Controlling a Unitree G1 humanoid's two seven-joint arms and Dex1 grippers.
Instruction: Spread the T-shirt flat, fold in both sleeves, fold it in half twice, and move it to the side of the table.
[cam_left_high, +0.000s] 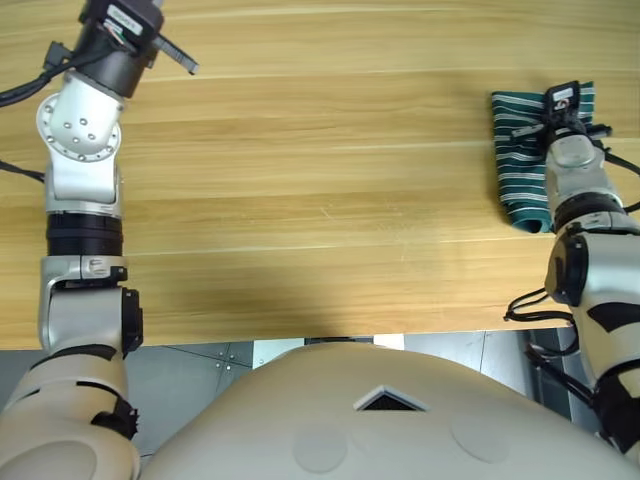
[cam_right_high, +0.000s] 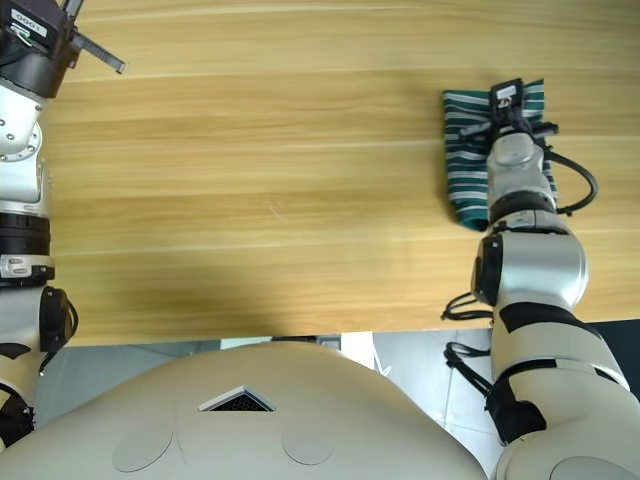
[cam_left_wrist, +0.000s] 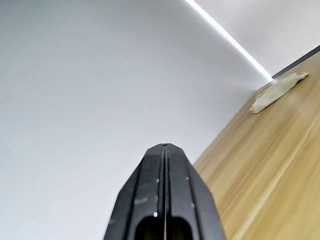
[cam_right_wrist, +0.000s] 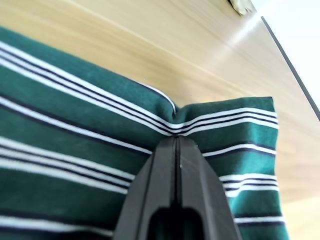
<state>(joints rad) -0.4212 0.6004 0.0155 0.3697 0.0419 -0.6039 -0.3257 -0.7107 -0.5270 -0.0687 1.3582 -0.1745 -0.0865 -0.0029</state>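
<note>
Left eye view, T-shirt (cam_left_high: 515, 170): green with thin white stripes, folded into a small packet. It lies flat near the right edge of the surface (cam_left_high: 320, 200), toward the far side.
Left eye view, right hand (cam_left_high: 564, 100): down on the far part of the T-shirt. The right arm (cam_left_high: 575, 175) stretches over the packet and covers its middle.
Left eye view, left hand (cam_left_high: 188, 66): raised over the far left of the surface, well apart from the T-shirt.
Right eye view, layout: same scene. T-shirt (cam_right_high: 462, 170) on the right, left hand (cam_right_high: 116, 65) in the far left corner, wood surface between them.
Left wrist view, left hand (cam_left_wrist: 164, 148): both fingers pressed together with no gap, gripping nothing. It is aimed toward a white wall (cam_left_wrist: 100, 75) beyond the surface.
Left wrist view, background: light strip (cam_left_wrist: 230, 40) runs along the wall. A beige lump (cam_left_wrist: 278, 93) lies on the surface at its far edge; cannot tell what it is.
Right wrist view, right hand (cam_right_wrist: 176, 140): fingers closed tight. The tips sit at a pucker where the stripes bunch, so it looks pinched on the T-shirt (cam_right_wrist: 75, 150).
Right wrist view, T-shirt: folded edge and one corner lie on the wood. The beige lump (cam_right_wrist: 242, 6) is far off by the surface's edge.
</note>
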